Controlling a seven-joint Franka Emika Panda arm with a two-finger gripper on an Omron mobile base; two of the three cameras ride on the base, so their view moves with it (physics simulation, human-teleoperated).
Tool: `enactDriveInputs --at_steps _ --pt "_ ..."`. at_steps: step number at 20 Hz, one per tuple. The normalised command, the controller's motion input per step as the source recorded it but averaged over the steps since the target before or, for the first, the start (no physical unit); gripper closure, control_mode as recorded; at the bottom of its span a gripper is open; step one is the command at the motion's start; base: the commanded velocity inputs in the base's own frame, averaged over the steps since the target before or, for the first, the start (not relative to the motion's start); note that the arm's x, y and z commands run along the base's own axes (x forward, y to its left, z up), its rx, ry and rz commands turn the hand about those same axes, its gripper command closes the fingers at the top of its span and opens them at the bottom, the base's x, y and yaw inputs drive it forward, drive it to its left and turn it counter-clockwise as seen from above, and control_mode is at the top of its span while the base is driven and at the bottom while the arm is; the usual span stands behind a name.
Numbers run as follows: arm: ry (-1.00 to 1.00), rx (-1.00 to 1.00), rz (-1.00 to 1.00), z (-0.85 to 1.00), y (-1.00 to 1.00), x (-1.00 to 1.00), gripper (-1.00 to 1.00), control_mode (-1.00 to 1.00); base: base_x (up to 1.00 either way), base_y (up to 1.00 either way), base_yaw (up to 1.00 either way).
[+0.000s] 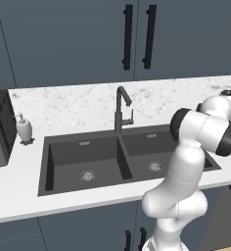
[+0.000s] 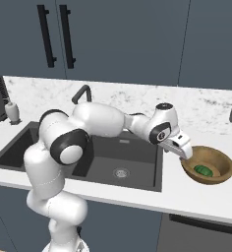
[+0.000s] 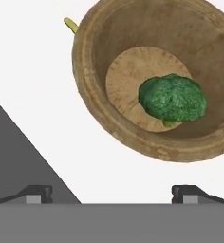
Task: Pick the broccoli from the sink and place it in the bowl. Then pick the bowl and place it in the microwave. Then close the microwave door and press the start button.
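While the end effector (image 3: 112,192) gapes empty, bumpy green broccoli (image 3: 172,98) sits in the round wooden bowl (image 3: 92,95).

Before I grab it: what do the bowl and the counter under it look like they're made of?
Bowl: looks like wood, matte brown, with grain lines on its floor and a rough rim. Counter: likely pale stone or marble, smooth, with faint grey speckling near the wall. Both are rendered, so it's only a guess.
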Motion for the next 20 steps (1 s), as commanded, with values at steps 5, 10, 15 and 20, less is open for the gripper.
enactDriveInputs --at_steps 5,10,15,20 --pt "0.11 -0.01 0.09 0.00 -0.07 0.18 -1.00 -1.00 0.00 0.00 0.00" --pt "0.24 -0.02 0.14 0.00 -0.27 0.27 -1.00 -1.00 0.00 0.00 0.00" --pt "0.09 0.00 0.12 -0.06 -0.28 0.22 -1.00 -1.00 0.00 0.00 0.00" --pt "0.00 0.00 0.12 -0.16 -0.20 0.15 -1.00 -1.00 0.00 0.00 0.00"
